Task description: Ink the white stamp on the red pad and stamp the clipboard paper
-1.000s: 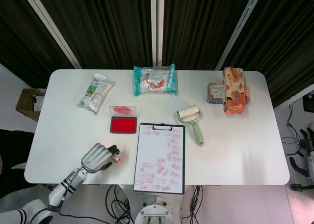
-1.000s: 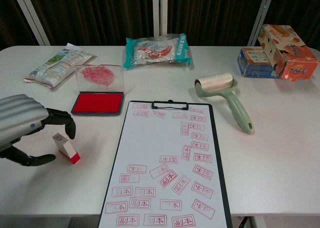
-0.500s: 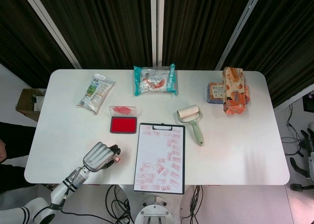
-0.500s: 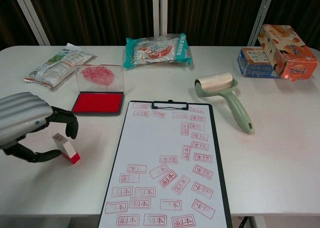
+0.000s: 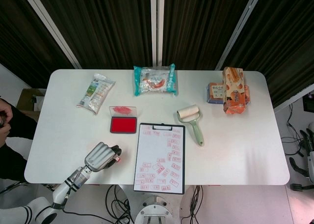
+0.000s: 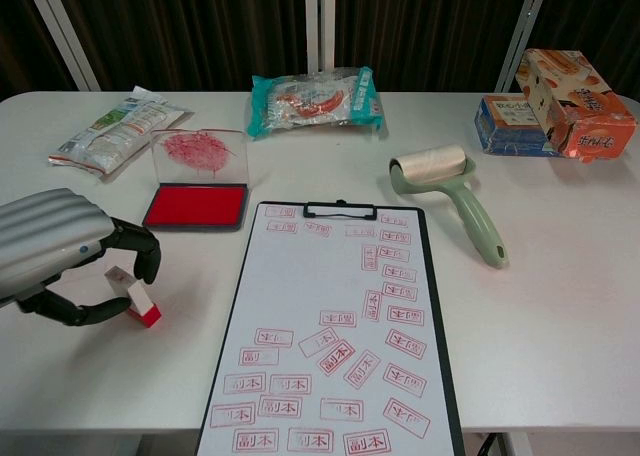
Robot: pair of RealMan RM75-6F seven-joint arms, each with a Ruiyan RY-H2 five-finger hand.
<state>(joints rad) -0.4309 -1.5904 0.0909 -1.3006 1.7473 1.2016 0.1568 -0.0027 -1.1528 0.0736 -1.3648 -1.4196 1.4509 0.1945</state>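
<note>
Closing in now: over the last second the left hand [image 6: 60, 266] has slid a little right and its dark fingers have curled nearer around the stamp [image 6: 131, 296], while nothing else on the table has shifted. Fingers arch over the stamp's far side and the thumb hooks in on its near side, both just beside it, but whether they actually touch or grip it I cannot tell. In the head view the hand [image 5: 101, 156] covers most of the stamp [image 5: 117, 159], only a bit of red and white peeking out at the fingertips.

That stamp stands tilted on the table at the near left, white body up, red base down. It sits nearer than the pad [image 6: 196, 206] and left of the clipboard [image 6: 335, 326], apart from both. The pad lies open, its clear lid propped up at the far edge and smeared red. The clipboard's paper carries many red stamp marks, thickest toward the near end.

The right hand is not on the table; only dark fingers [image 5: 310, 135] show at the far right edge of the head view, too little to judge their state.

On the white table [image 6: 540, 316]: a green lint roller [image 6: 445, 191] right of the clipboard, a snack bag [image 6: 112, 131] at far left, a teal packet [image 6: 315, 100] at far centre, and 2 boxes [image 6: 560, 106] at far right. Dark curtains [image 5: 117, 22] hang behind, and cables trail on the floor below the near edge.
</note>
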